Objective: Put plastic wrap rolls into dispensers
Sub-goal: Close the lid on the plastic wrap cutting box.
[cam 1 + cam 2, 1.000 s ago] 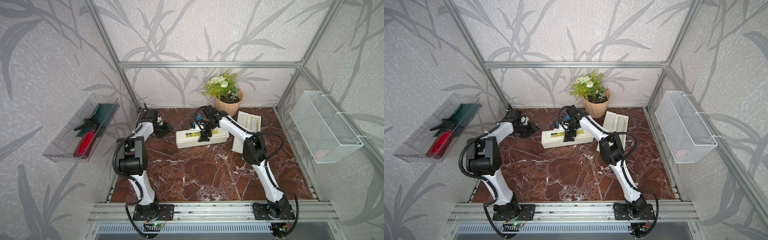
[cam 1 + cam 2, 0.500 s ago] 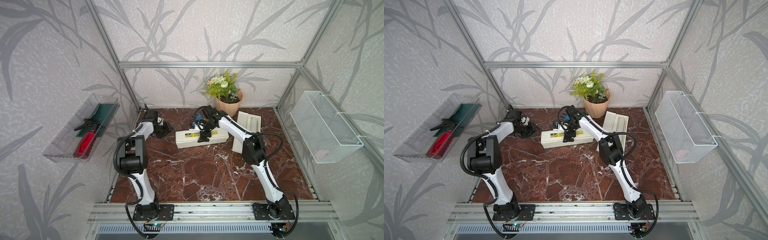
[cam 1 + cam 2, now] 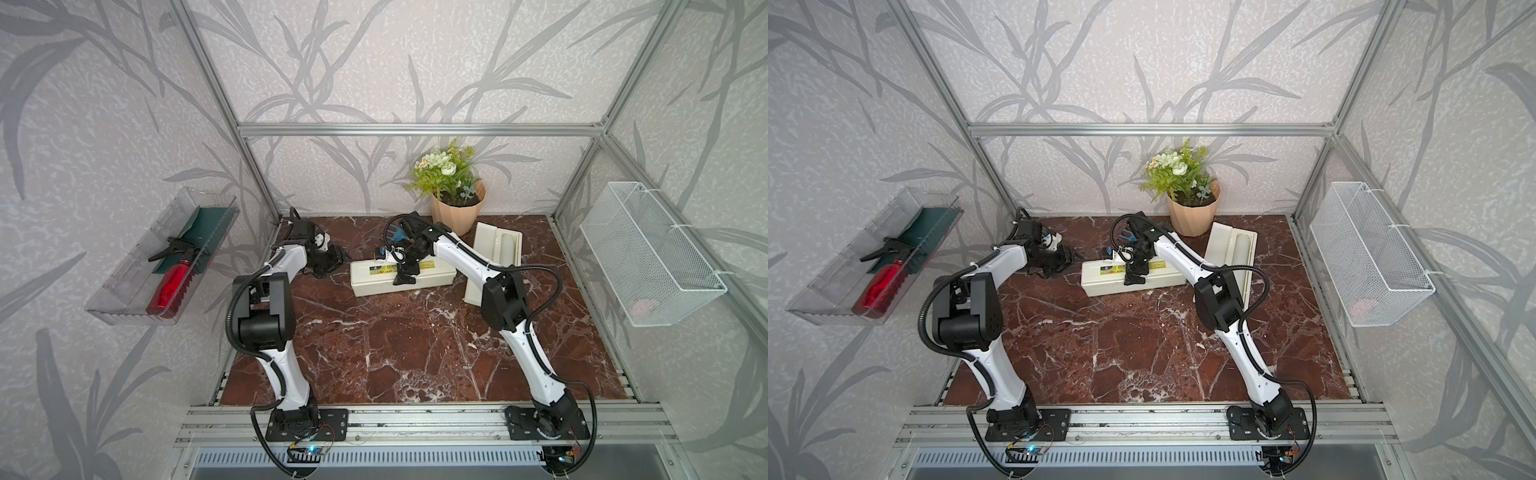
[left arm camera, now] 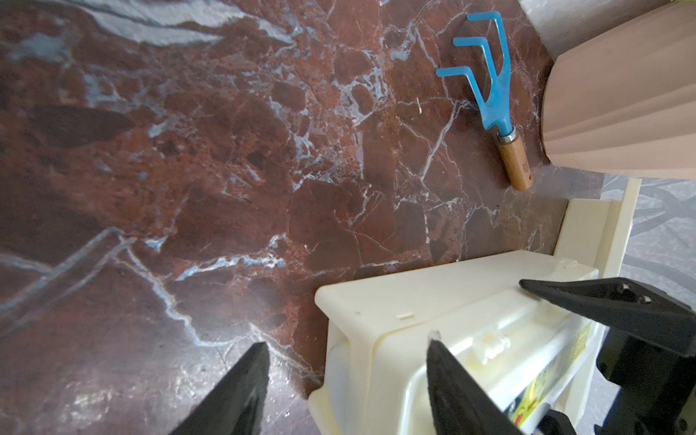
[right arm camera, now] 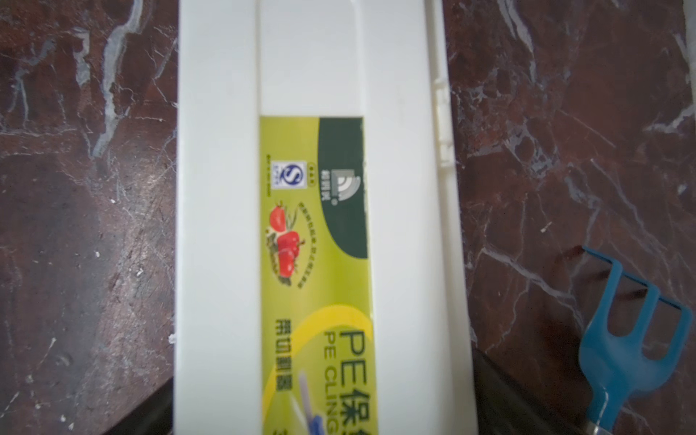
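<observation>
Now the closed dispenser [image 3: 370, 282] lies across the far middle of the counter [image 3: 415, 353]; my right pincer [image 3: 405, 277] has spread apart over its lid [image 5: 309, 56], my left pincer [image 4: 346, 339] also apart at its left end. I judge that one loaded; the other dispenser [image 3: 488, 237], far right, lies open, roll [image 3: 507, 245] inside.

Marble table [image 3: 415, 353] bears dispensers [image 3: 436, 276], flowerpot [image 3: 455, 216], blue rake [image 4: 489, 86].

One cream dispenser [image 3: 401, 276] lies flat across the back middle of the table, lid shut, yellow-green label up. The second dispenser [image 3: 486, 239] lies open beside it, with a pale roll [image 3: 505, 247] inside.
</observation>
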Tool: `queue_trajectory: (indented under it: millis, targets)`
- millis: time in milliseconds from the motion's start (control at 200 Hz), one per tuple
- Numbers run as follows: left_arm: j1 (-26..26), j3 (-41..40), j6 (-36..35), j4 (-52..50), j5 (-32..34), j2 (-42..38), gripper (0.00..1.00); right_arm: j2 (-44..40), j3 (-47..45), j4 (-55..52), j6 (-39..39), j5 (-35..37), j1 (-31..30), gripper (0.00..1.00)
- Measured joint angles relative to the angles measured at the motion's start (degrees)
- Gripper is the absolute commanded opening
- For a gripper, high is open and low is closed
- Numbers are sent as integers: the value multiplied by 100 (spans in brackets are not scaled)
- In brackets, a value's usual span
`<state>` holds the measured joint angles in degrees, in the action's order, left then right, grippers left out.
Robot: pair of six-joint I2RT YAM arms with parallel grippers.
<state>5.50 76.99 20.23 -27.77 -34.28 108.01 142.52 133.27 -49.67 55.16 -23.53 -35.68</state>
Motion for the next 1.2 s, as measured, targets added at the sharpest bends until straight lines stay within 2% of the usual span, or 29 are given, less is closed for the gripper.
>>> queue_trajectory:
  millis: [95, 150, 340, 440, 615, 670, 955, 1200]
  targets:
    - [-24, -243, -61, 136, -44, -186, 82, 13, 4, -2, 17, -7, 2, 100]
    - [-39, -407, -101, 243, -94, -321, 86, 28, 7, 4, 20, -28, 4, 100]
    - [-212, -675, -273, 470, -356, -616, 85, 70, 7, 22, 17, -96, 17, 100]
    - [-350, -675, -404, 503, -372, -619, 80, 81, 7, 33, 17, -103, 22, 100]
    - [-463, -643, -507, 428, -365, -330, 61, 116, 7, 59, -13, -175, 57, 100]
    - [-433, -614, -470, 461, -514, -275, 58, 142, 7, 118, -39, -179, 76, 100]
    - [-422, -621, -304, 660, -612, -205, 55, 168, 7, 186, -398, -195, 136, 100]
    - [-433, -514, -240, 671, -579, -125, 55, 160, 15, 173, -1375, -544, 278, 100]
